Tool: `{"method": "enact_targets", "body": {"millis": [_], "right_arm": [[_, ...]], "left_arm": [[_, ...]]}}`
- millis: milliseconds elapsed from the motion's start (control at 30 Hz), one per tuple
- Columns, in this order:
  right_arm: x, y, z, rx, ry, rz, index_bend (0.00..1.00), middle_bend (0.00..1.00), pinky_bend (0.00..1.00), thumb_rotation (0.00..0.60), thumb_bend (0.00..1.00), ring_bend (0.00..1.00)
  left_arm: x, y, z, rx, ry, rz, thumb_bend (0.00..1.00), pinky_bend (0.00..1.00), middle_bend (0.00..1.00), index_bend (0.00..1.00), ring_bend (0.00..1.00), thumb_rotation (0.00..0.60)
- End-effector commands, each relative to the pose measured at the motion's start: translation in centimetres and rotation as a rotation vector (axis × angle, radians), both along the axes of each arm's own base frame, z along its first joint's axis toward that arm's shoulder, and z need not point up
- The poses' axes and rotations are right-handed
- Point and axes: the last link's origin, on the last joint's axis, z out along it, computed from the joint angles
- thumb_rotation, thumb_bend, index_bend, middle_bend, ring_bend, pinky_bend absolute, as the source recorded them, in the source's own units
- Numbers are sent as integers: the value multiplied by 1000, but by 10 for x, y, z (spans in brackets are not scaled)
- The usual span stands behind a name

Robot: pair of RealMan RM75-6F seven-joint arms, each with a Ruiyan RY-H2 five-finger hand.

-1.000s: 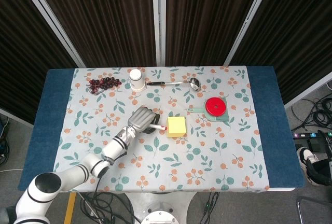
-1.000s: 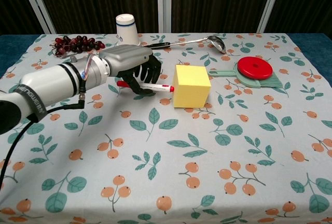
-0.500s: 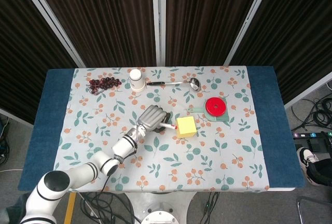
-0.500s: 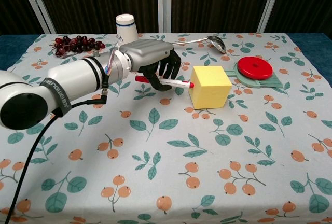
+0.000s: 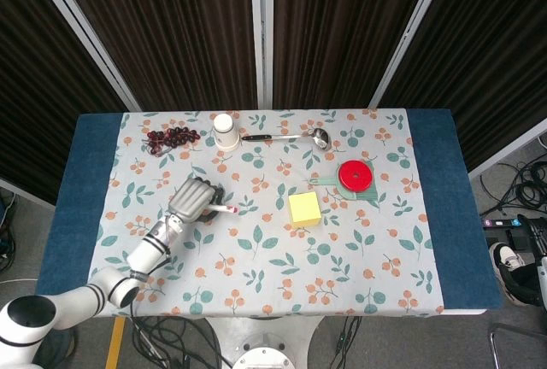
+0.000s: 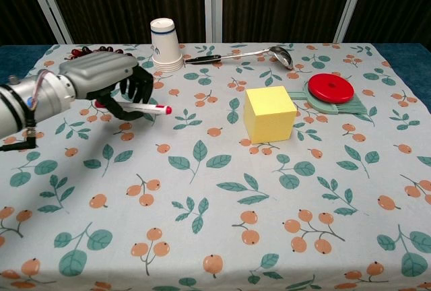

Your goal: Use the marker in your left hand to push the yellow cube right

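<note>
The yellow cube (image 5: 305, 209) (image 6: 270, 114) stands on the flowered cloth near the table's middle, just left of a red disc. My left hand (image 5: 192, 199) (image 6: 108, 77) is well to the left of the cube, fingers curled around a white marker (image 5: 221, 208) (image 6: 143, 108) whose red tip points right toward the cube. A wide gap of cloth lies between the marker tip and the cube. The right hand shows partly at the right edge of the head view.
A red disc (image 5: 355, 175) (image 6: 330, 89) lies on a green holder (image 6: 341, 105) right of the cube. At the back are an upturned white cup (image 5: 224, 131) (image 6: 166, 45), a metal ladle (image 5: 291, 137) (image 6: 242, 54) and dark grapes (image 5: 172, 137).
The marker pushed the cube rightward, then my left hand drew back far to the left with the marker. The cube now stands apart from the marker, close to the red disc.
</note>
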Motion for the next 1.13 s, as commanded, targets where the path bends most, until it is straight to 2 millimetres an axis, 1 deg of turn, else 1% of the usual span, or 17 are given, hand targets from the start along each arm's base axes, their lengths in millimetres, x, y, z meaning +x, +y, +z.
{"method": "enact_targets", "body": {"millis": [33,133,167,200,267,367,400,467,567,600,667,733,833,900,967,1033,1133], "right_arm": [[2,-1,-2,3,-2,7,6,140,75,600,222,0],[4,-2,-3,6,-2,15,5,140,75,600,222,0],[5,-3,-3,6,-1,16,5,140,75,600,221,0],[5,-3,-3,6,-1,17,5,140,75,600,221,0],[6,-4,-2,6,0,18,5,140,75,600,222,0],[7,-4,-2,5,-1,17,5,140,75,600,222,0],[7,-4,-2,5,0,16,5,140,75,600,222,0],[7,-4,-1,2,1,14,5,140,75,600,222,0],[5,-3,1,-2,2,1,5,140,75,600,222,0],[4,-4,2,-2,-1,-6,5,140,75,600,222,0],[2,-5,3,1,-4,-14,5,140,75,600,222,0],[1,-7,2,10,-2,-20,5,140,75,600,222,0],[3,-10,-2,26,3,-12,6,139,75,600,223,0],[6,-12,-5,30,9,-1,6,139,75,600,223,0],[9,-12,-7,31,14,9,6,139,75,600,223,0],[13,-13,-9,35,20,20,6,139,75,600,223,0],[19,-13,-13,42,24,34,6,139,74,600,222,0]], "left_arm": [[-18,-6,2,-12,30,38,407,474,681,654,509,600],[-26,-8,2,-28,48,68,404,468,629,574,489,600],[-28,-9,2,-33,53,74,398,455,580,509,459,600],[-29,-10,3,-32,55,78,395,448,547,469,437,600],[-30,-11,8,-20,49,83,387,430,450,363,371,600],[-32,-13,19,8,30,94,382,404,379,282,316,600],[-34,-15,26,23,19,102,381,396,364,268,308,600],[-40,-17,40,53,-4,129,378,369,344,257,292,600],[-58,-23,73,136,-32,179,369,337,336,256,276,600],[-68,-27,87,176,-32,201,367,331,336,256,276,600],[-82,-34,108,232,-23,229,365,323,336,256,276,600],[-99,-46,131,288,-7,269,362,319,336,256,276,600],[-118,-68,158,359,14,325,351,305,336,256,276,600],[-128,-85,173,402,17,358,343,304,336,256,276,600],[-133,-99,183,436,18,379,335,303,336,256,276,600],[-135,-115,189,465,16,395,329,302,336,256,276,600],[-136,-134,191,482,16,409,323,298,336,256,276,600]]}}
